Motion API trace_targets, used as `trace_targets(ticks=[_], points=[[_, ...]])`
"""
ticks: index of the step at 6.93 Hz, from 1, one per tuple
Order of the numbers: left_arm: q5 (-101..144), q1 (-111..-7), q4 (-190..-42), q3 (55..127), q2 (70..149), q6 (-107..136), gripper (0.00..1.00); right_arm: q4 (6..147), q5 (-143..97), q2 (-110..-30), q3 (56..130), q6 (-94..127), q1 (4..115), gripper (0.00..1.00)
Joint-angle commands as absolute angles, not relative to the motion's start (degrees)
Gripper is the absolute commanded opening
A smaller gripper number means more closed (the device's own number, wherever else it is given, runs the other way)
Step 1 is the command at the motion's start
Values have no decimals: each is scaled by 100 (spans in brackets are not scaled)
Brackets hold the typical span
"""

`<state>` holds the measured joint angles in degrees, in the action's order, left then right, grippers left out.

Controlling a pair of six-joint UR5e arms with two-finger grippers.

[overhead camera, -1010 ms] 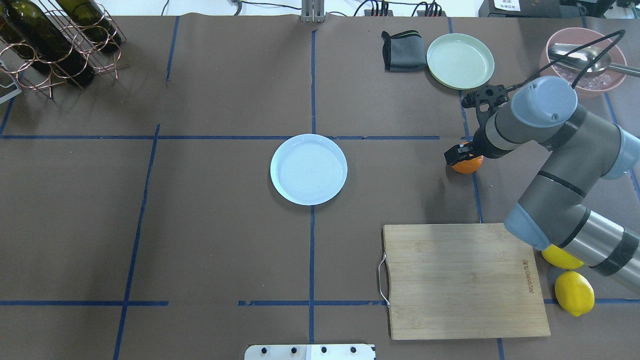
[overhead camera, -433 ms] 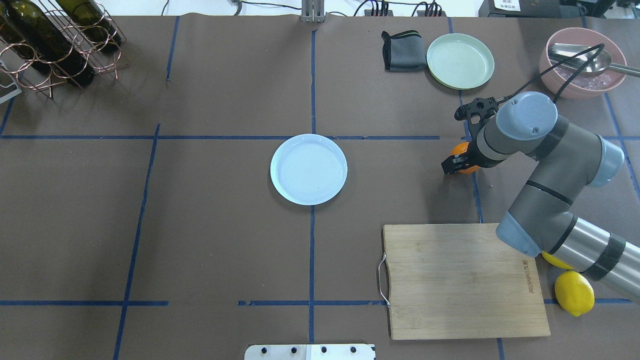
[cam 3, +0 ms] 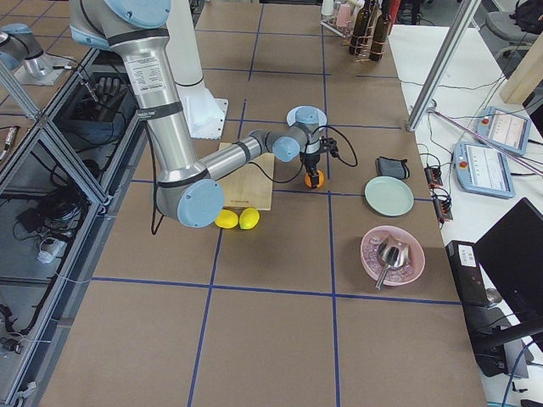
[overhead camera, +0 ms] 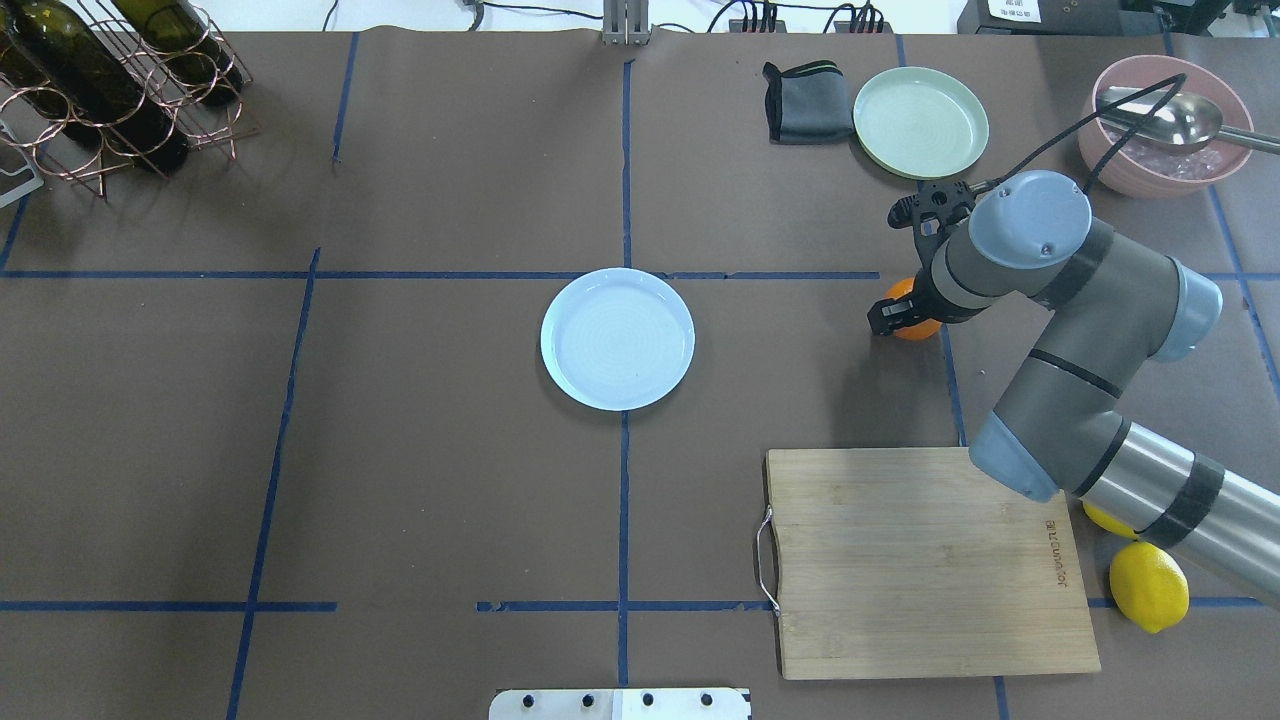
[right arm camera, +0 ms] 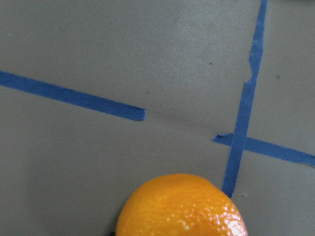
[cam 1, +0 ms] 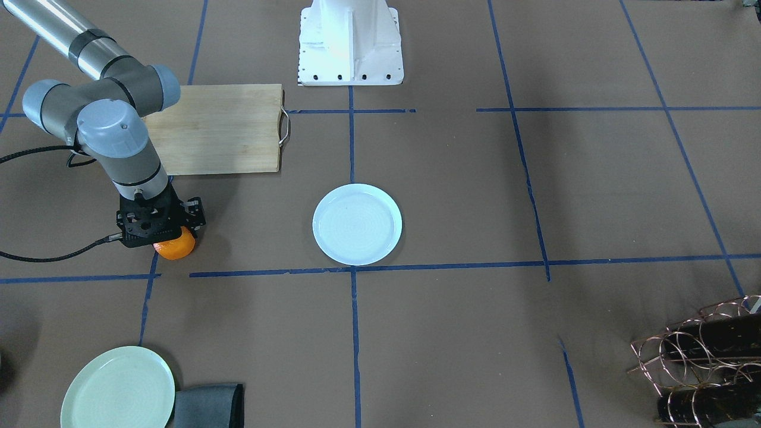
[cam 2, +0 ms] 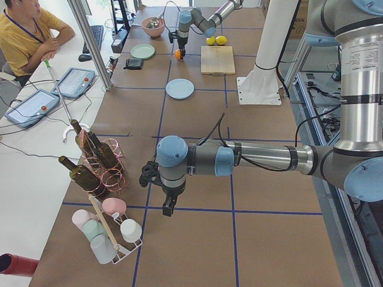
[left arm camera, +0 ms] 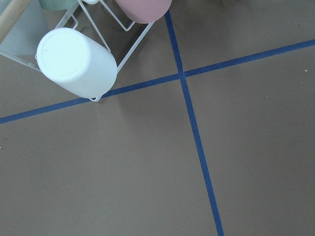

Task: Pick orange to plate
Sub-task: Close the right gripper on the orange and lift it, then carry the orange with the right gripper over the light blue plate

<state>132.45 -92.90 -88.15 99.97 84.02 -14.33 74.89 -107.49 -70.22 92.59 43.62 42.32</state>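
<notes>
The orange (overhead camera: 902, 293) sits between the fingers of my right gripper (overhead camera: 905, 315), which is shut on it right of the table's centre; the front-facing view shows the orange (cam 1: 175, 248) under the black gripper (cam 1: 169, 238). In the right wrist view the orange (right arm camera: 182, 209) fills the bottom edge over taped brown paper. The pale bluish-white plate (overhead camera: 617, 338) lies empty at the table's centre, well to the left of the orange. My left gripper (cam 2: 168, 209) hangs over the table's far left end beside a cup rack; I cannot tell whether it is open or shut.
A wooden cutting board (overhead camera: 925, 560) lies at front right with two lemons (overhead camera: 1148, 585) beside it. A pale green plate (overhead camera: 920, 122), a grey cloth (overhead camera: 800, 102) and a pink bowl (overhead camera: 1165, 125) with a spoon stand at back right. A wine rack (overhead camera: 110, 80) is at back left.
My right gripper has moved left and slightly back, toward the plate, and the orange has travelled with it. The plate has not moved.
</notes>
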Motion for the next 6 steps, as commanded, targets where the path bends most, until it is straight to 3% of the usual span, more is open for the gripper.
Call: trace_targets(ticks=[1, 3, 6], points=[[13245, -9290, -8815, 9993, 8402, -1433, 100, 7689, -10749, -6359, 9255, 4926, 4202, 0], [13245, -9290, -8815, 10002, 8402, -1433, 100, 8199, -10706, -5366, 9011, 5700, 3895, 1], [13245, -9290, -8815, 10020, 8411, -1433, 100, 8271, -9818, -3715, 7275, 7001, 3087, 9]])
